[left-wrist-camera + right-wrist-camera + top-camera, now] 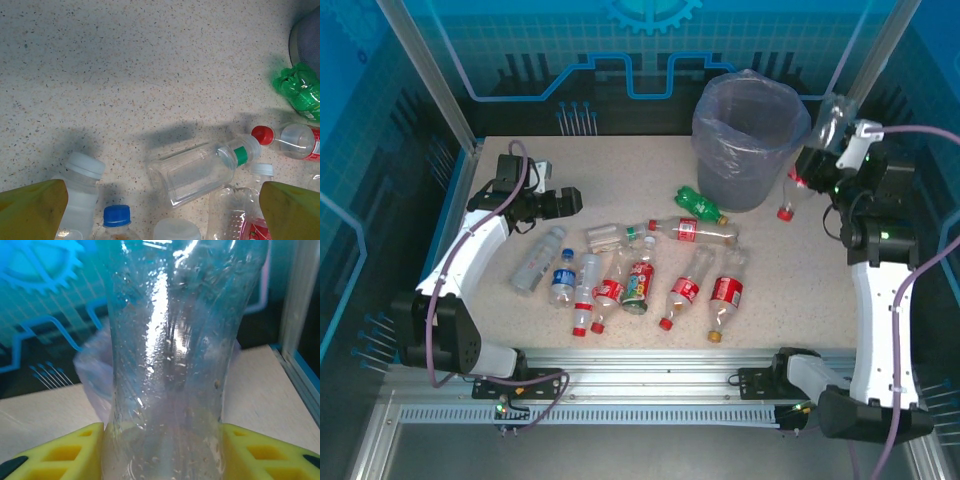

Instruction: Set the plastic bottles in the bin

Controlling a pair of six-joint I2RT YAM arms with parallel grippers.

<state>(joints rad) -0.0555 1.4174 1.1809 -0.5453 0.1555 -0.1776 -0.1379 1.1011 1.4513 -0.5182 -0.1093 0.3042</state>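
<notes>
My right gripper (817, 165) is to the right of the grey, lavender-lined bin (750, 130), shut on a clear plastic bottle (170, 365). The yellow fingers (60, 452) press both of its sides, and the bin's bag (95, 370) shows behind it. Several plastic bottles lie in a cluster mid-table, mostly red-labelled (725, 292); one is blue-capped (563, 275) and one is green (698, 205). My left gripper (560, 203) hovers open over the cluster's left end. Between its fingertips (30, 210) lies a clear bottle with a green neck band (200, 170).
The held bottle's red cap hangs just right of the bin. Blue enclosure walls and metal posts surround the speckled table (620, 160). Bare table stretches behind the bottle cluster towards the back left.
</notes>
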